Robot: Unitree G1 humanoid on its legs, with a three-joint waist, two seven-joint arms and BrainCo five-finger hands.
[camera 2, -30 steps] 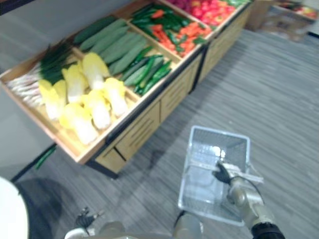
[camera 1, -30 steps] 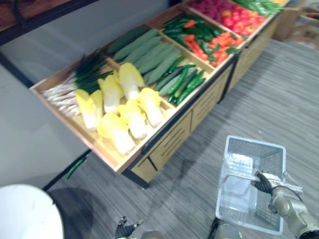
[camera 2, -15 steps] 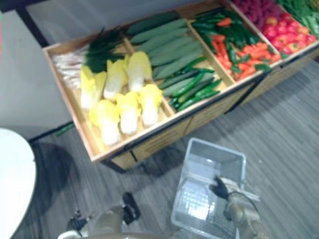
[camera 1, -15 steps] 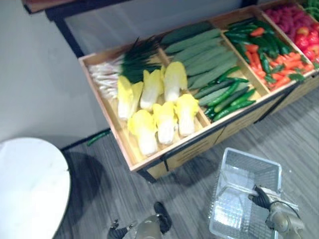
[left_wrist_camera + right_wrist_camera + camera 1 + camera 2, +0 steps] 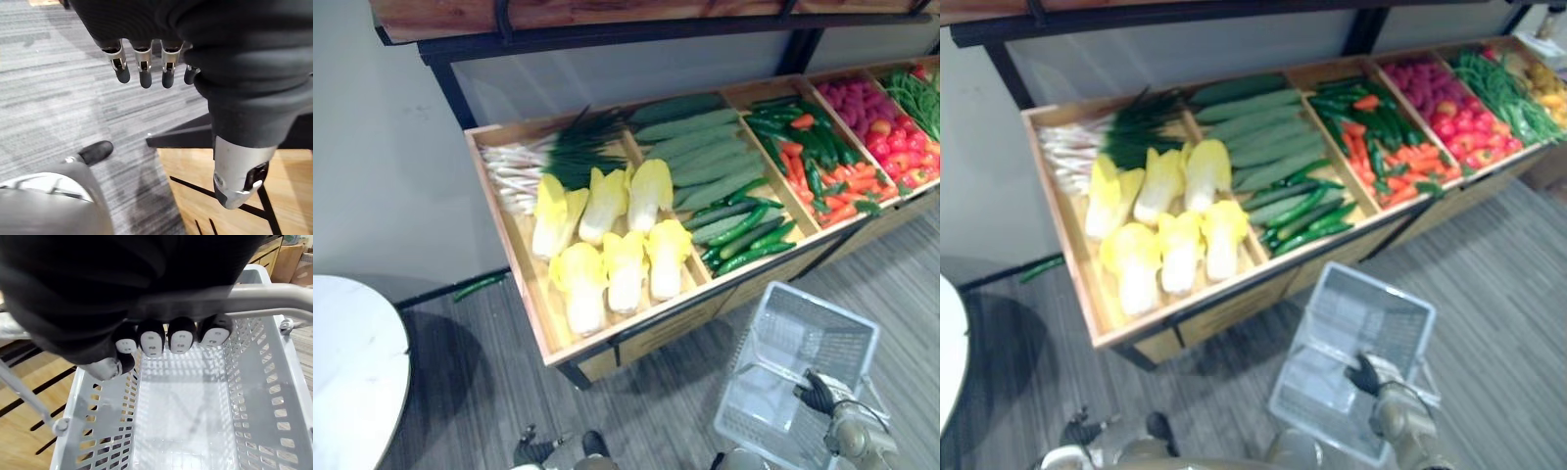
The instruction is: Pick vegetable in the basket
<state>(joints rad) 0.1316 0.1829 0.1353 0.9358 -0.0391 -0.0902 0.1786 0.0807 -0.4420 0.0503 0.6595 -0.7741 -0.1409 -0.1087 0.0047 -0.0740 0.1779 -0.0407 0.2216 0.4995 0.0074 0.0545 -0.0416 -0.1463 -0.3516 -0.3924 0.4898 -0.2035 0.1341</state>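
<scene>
A white plastic basket (image 5: 832,323) hangs in front of the produce stand, empty inside (image 5: 181,426). My right hand (image 5: 819,394) is shut on the basket's handle (image 5: 264,296), fingers (image 5: 168,338) curled round the bar. My left hand (image 5: 530,452) shows at the bottom edge, low by the floor; its fingers (image 5: 142,66) hang straight and hold nothing. On the wooden stand (image 5: 533,313) lie yellow-white cabbages (image 5: 607,269), green onions (image 5: 543,157), long pale-green gourds (image 5: 690,147) and dark cucumbers (image 5: 744,225).
Further right on the stand are bins of green and orange peppers (image 5: 822,166) and red and pink produce (image 5: 886,122). One green vegetable (image 5: 478,286) lies on the floor by the wall. A round white table (image 5: 347,372) stands at the lower left. A wooden shelf (image 5: 607,15) hangs above the stand.
The whole view has swung, so the stand now sits squarer and more centred and more of its right bins show. My right hand still holds the basket handle.
</scene>
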